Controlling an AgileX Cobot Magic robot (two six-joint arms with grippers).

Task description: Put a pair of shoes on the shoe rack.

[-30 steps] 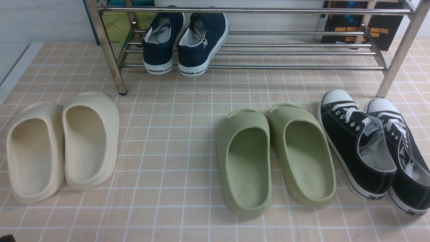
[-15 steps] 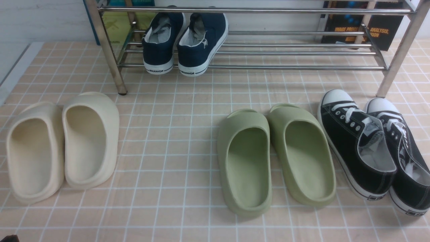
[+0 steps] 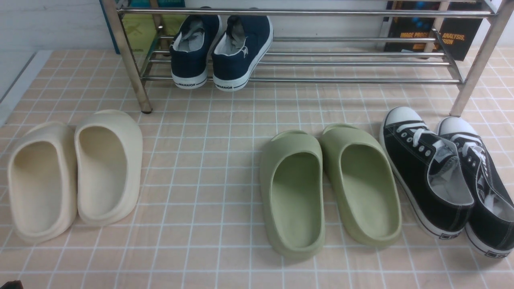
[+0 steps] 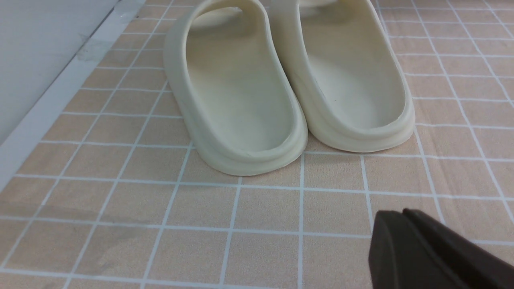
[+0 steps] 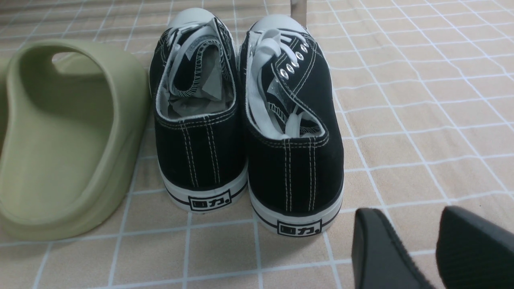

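The pair of navy-blue slip-on shoes [image 3: 221, 52] with white soles stands side by side on the lower bars of the steel shoe rack [image 3: 341, 80], at its left end, heels with "WARRIOR" facing me. Only the dark tip of my left gripper shows in the front view, at the bottom left corner. In the left wrist view my left gripper [image 4: 395, 216] is shut and empty, low over the tiled floor near the heels of the cream slides [image 4: 289, 80]. In the right wrist view my right gripper [image 5: 409, 218] is open and empty, just behind the heels of the black sneakers [image 5: 249, 120].
Cream foam slides [image 3: 72, 176] lie front left, green slides [image 3: 329, 188] in the middle, black lace-up sneakers [image 3: 441, 176] front right by the rack's right leg [image 3: 478, 60]. Books [image 3: 453, 36] stand behind the rack. A white border [image 3: 16, 84] edges the tiles on the left.
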